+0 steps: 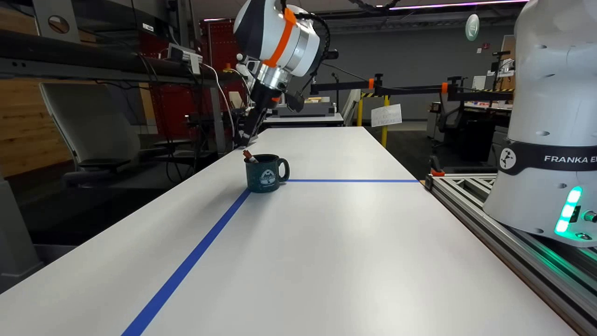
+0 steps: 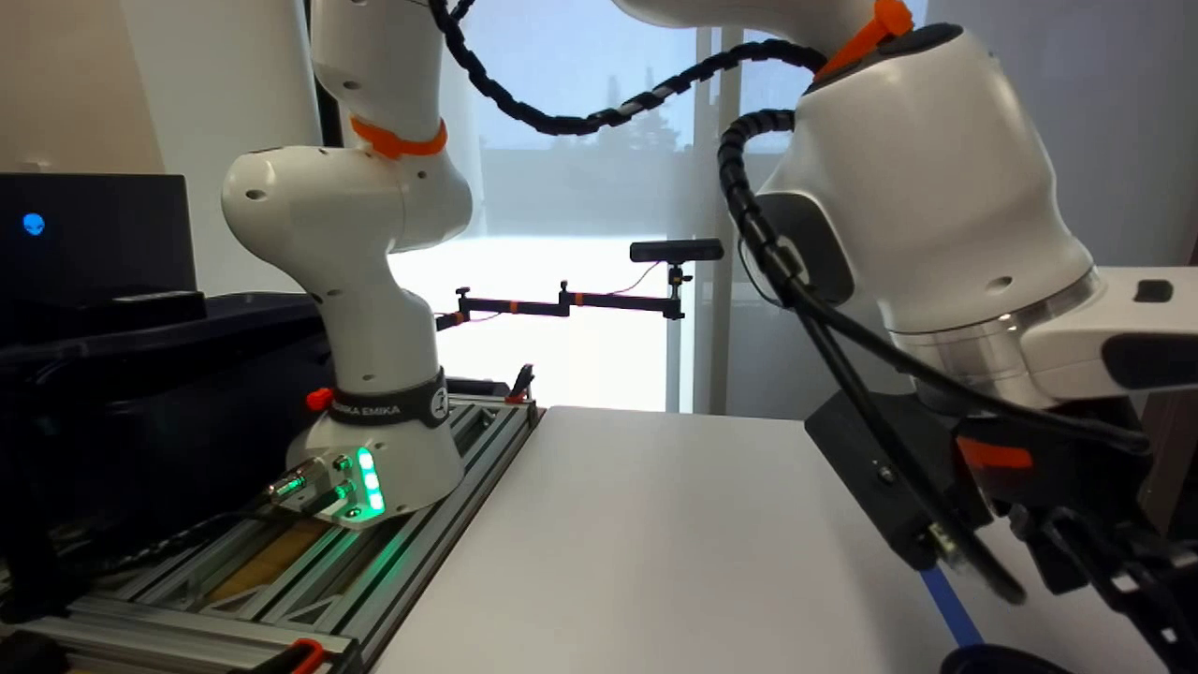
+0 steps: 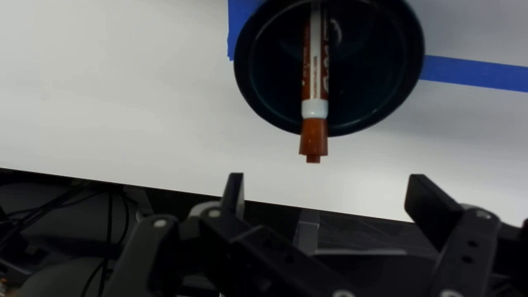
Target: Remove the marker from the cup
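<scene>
The dark teal cup stands upright on the white table in an exterior view, its handle to the right. Its dark rim just shows at the bottom edge of an exterior view, and its open mouth shows in the wrist view. The marker leans inside the cup, its red-brown cap sticking out over the rim toward my jaws; the cap also shows in an exterior view. My gripper is open and empty, its fingers apart and above, beyond the cap end. The gripper also shows beyond the cup in an exterior view.
Blue tape lines cross the white table and meet at the cup. The table's edge runs close beside the cup, with a grey chair and a dark metal frame past it. The robot base stands at the opposite edge.
</scene>
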